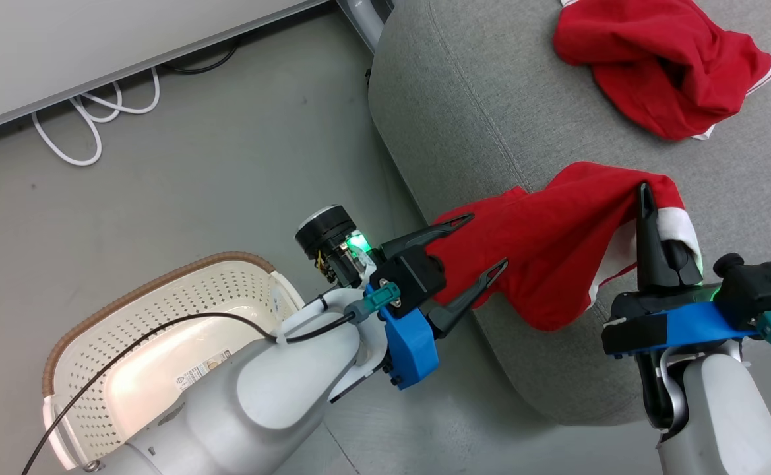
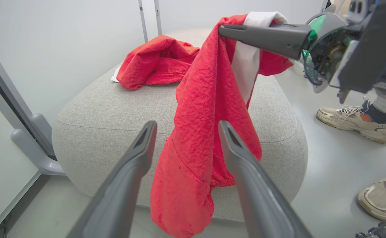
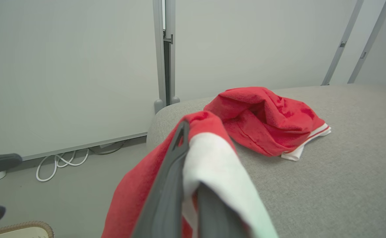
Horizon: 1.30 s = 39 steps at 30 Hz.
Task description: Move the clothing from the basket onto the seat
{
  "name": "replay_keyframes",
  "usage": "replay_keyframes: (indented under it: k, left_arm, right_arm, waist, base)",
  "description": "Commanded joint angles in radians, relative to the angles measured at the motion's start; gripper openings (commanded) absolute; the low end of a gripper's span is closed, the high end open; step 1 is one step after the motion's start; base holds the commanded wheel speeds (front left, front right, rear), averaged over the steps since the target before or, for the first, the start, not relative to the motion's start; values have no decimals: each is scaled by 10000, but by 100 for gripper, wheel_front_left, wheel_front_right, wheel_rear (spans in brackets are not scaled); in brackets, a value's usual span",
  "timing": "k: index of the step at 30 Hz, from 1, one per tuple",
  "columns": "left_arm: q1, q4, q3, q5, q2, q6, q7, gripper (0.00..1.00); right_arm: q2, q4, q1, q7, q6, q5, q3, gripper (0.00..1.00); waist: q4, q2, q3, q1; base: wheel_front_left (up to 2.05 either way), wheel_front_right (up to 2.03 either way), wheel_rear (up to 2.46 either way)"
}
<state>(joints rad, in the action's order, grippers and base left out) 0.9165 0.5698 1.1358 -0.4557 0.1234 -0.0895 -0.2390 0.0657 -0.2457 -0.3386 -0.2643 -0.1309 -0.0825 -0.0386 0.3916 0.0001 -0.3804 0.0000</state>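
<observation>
Nearest to me, the basket (image 1: 161, 280) sits on the floor at lower left, partly behind my left arm. The part of its inside that I can see holds no clothing, only a label on the bottom.

The left gripper (image 1: 488, 239) has its fingers spread wide. They flank the hanging tail of a red garment (image 1: 543, 257) without pinching it.

To the right, the right gripper (image 1: 644, 198) has its fingers pressed together on that garment's upper end, at a white-lined band. The cloth drapes from there over the rounded front edge of the grey seat (image 1: 491, 99) and hangs down its side toward the floor.

Farther back, a second red garment (image 1: 655, 66) with white trim lies crumpled on top of the seat, well apart from the first.

To the left of the seat are a pale panel (image 1: 95, 46) and white cables (image 1: 95, 125) on the floor. In the left wrist view a person's shoes (image 2: 354, 119) stand beside the seat.

I judge the cloth light, limp and unbreakable. With so much of it hanging off the edge, it may slide down once released. The thick band is the surest hold, and the loose tail is a good second point for lifting it fully onto the cushion.
</observation>
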Motion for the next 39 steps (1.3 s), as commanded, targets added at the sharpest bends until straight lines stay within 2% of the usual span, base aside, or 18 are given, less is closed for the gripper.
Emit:
replay_keyframes:
  k: [1, 8, 15, 21, 30, 34, 39]
  left_arm:
    - [95, -38, 15, -46, 93, 19, -17, 100]
    - [144, -75, -25, -92, 181, 66, -68, 100]
    - [285, -281, -95, -44, 405, 237, -44, 100]
    - [574, -544, -16, 86, 764, 230, 185, 100]
    - [1214, -1219, -45, 381, 1494, 316, 583, 100]
    - [1539, -1548, -66, 479, 1745, 322, 776, 100]
    - [1868, -1891, -94, 583, 1922, 352, 892, 100]
  right_arm:
    - [-61, 45, 23, 1, 3, 17, -17, 0]
    - [91, 433, -464, 1, 3, 182, 97, 0]
    - [828, 1162, -1738, 0, 3, 300, 12, 0]
    - [1462, 1790, -3526, 0, 3, 356, -408, 0]
    - [2783, 2001, -6187, 1, 3, 195, -2128, 0]
    - [3623, 1531, -6922, 1, 5, -52, -3089, 0]
    - [4541, 339, -7180, 1, 3, -146, -4067, 0]
  waist:
    - [-7, -1, -10, 0]
    - [-83, -1, 0, 0]
    - [-246, -1, -455, 0]
    - [-323, -1, -1355, 0]
    - [-356, -1, -2972, 0]
    - [-390, -1, -3587, 0]
    - [-567, -1, -4194, 0]
  base:
    - [0, 0, 0]
    - [0, 0, 0]
    - [0, 0, 0]
    - [0, 0, 0]
    - [0, 0, 0]
    - [0, 0, 0]
    - [0, 0, 0]
